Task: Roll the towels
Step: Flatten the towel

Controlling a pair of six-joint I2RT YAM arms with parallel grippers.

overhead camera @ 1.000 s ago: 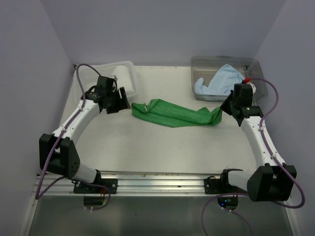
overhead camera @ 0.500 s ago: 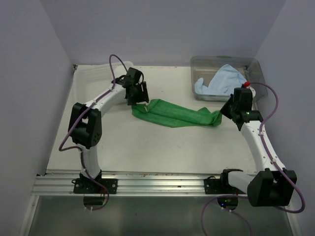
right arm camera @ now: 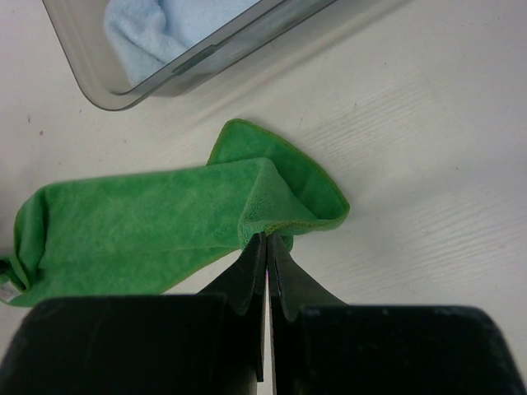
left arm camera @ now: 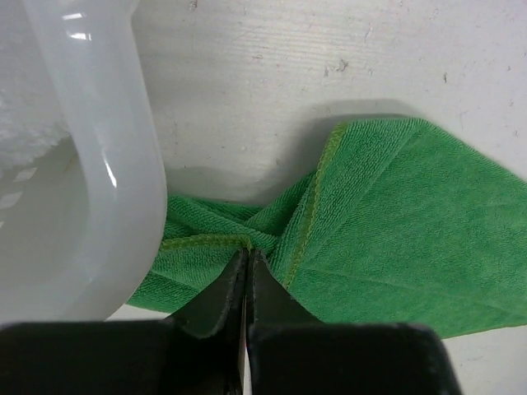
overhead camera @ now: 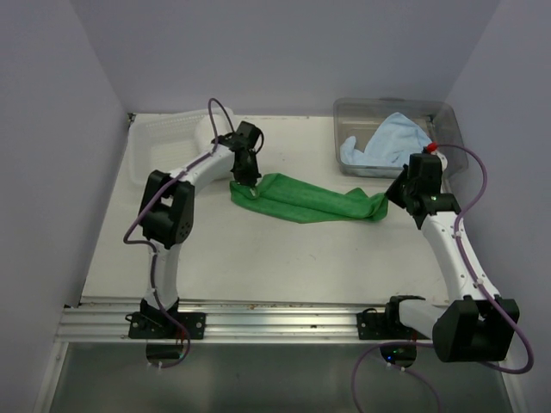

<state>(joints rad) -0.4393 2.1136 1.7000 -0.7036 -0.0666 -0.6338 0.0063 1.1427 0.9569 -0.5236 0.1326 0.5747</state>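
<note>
Swung across from beside the basket (overhead camera: 159, 142) to the green towel (overhead camera: 306, 200) and pinched tight on its left hem with the left gripper (left arm camera: 248, 255); clamped likewise on the right corner with the right gripper (right arm camera: 268, 239). Lies stretched on the table (overhead camera: 258, 258) between basket and tub (overhead camera: 443, 116), with the blue towel (overhead camera: 379, 142) heaped in the tub and the white towel (left arm camera: 20, 123) in the basket. Could slip out of either thin pinch if pulled too taut, or snag on the basket wall just beside the left end and bunch instead of rolling evenly.
</note>
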